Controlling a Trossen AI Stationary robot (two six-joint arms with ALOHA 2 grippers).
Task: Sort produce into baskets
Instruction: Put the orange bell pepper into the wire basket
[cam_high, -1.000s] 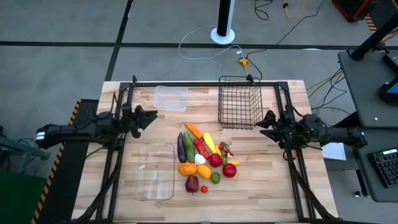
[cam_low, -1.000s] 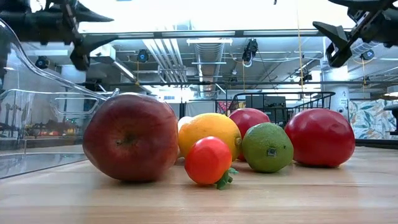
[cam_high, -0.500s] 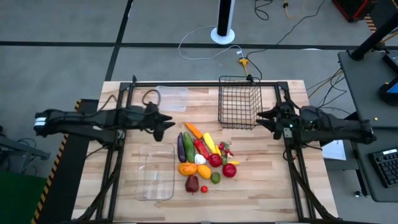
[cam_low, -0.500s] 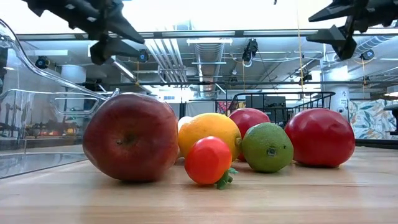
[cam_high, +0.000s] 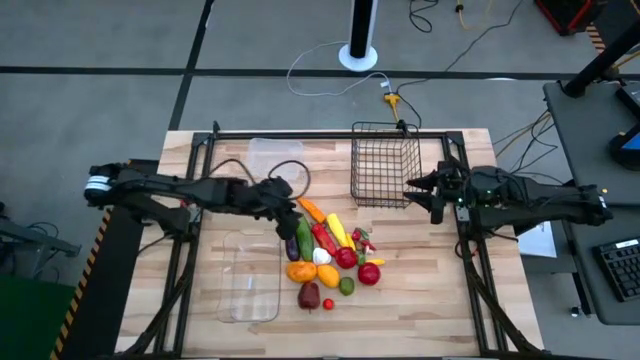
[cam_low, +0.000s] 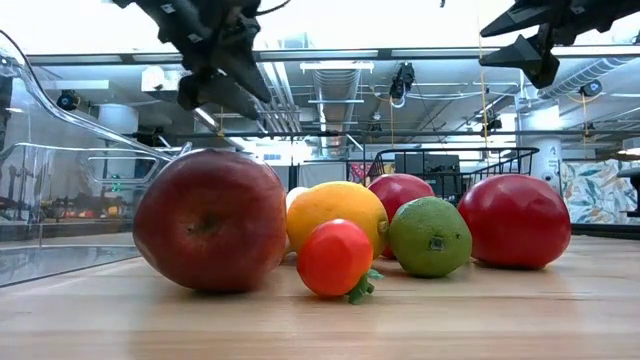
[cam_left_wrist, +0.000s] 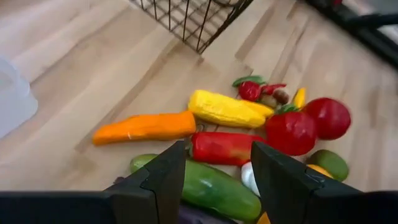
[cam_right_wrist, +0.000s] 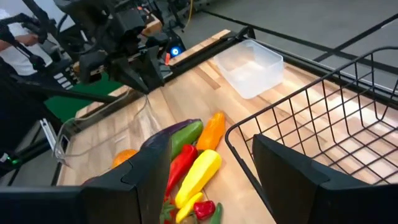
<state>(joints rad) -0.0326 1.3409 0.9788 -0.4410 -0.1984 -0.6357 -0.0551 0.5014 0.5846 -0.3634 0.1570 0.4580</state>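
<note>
Clearly the left end effector (cam_high: 291, 199) is the nearer one to the produce (cam_high: 330, 255): it hangs above the counter (cam_high: 420, 300) at the far-left edge of the heap, fingers spread and holding nothing, as the left wrist view shows. Just ahead of and under those fingers lie the long pieces, side by side: the green cucumber (cam_left_wrist: 214, 190), the red pepper (cam_left_wrist: 227, 147), the orange carrot (cam_left_wrist: 146, 127) and a yellow one (cam_left_wrist: 227, 109). Their long axes run roughly crosswise to the gap between the fingers, which I judge awkward for a pinch across the width unless the wrist turns. The right end effector (cam_high: 422, 191), also open and empty, waits beside the black wire-mesh basket (cam_high: 385, 165), farther from the heap. The clear tub (cam_high: 275, 158) and the long clear tray (cam_high: 248, 275) hold nothing yet.
</note>
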